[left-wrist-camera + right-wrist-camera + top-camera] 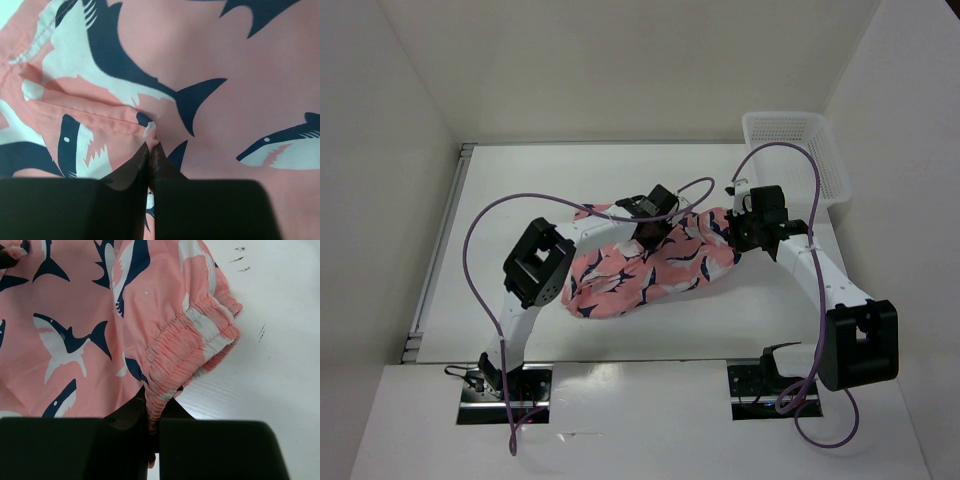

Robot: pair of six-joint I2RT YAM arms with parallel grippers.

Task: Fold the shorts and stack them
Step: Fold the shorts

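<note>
The shorts point(650, 268) lie rumpled mid-bench point(520, 200), the left tool point(151, 149) clenched on a seam fold and the right tool point(150, 407) nipping the elastic waistband point(200, 345), seemingly so the two can lift and spread the cloth for folding.
</note>
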